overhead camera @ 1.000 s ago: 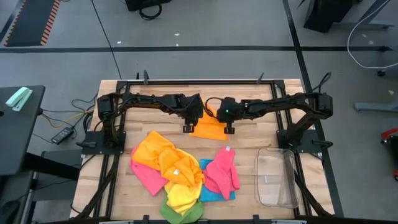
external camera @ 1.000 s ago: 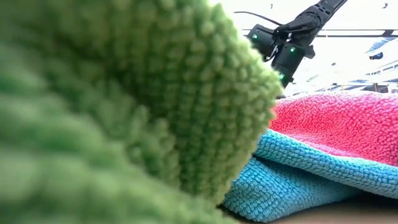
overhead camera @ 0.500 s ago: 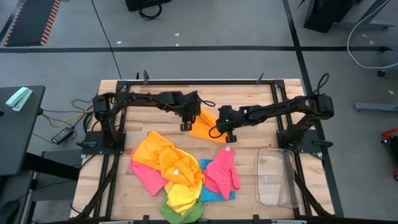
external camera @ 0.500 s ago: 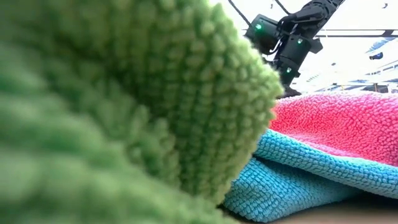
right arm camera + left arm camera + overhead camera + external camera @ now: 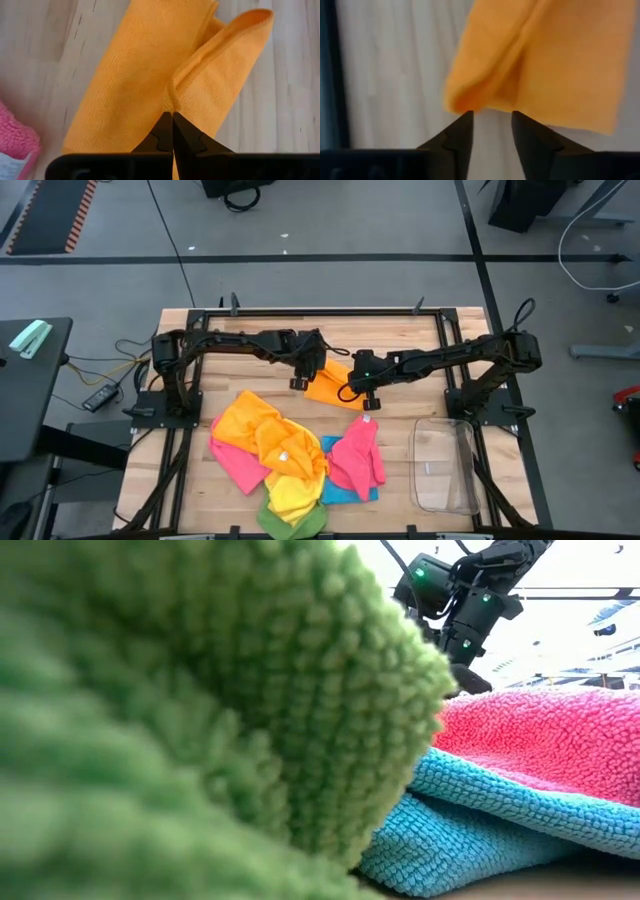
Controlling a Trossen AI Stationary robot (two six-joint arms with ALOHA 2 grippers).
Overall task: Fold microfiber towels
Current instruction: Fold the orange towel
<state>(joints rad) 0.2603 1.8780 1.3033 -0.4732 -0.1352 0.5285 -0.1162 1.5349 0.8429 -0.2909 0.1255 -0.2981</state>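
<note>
In the high view, the left gripper [image 5: 300, 376] sits just left of centre in the upper half of the frame, at the left edge of the folded orange towel [image 5: 332, 387]; its wrist view shows the fingers [image 5: 457, 137] parted with a narrow gap, the towel's edge just beyond the tips and not held. Immediately right of it, the right gripper [image 5: 360, 392] rests over the towel's right portion with its fingers [image 5: 165, 131] pressed together, pinching a raised fold of the orange towel [image 5: 150, 85]. The remaining towels [image 5: 290, 465] lie heaped at lower centre, and the clear bin [image 5: 445, 465] stands at lower right.
</note>
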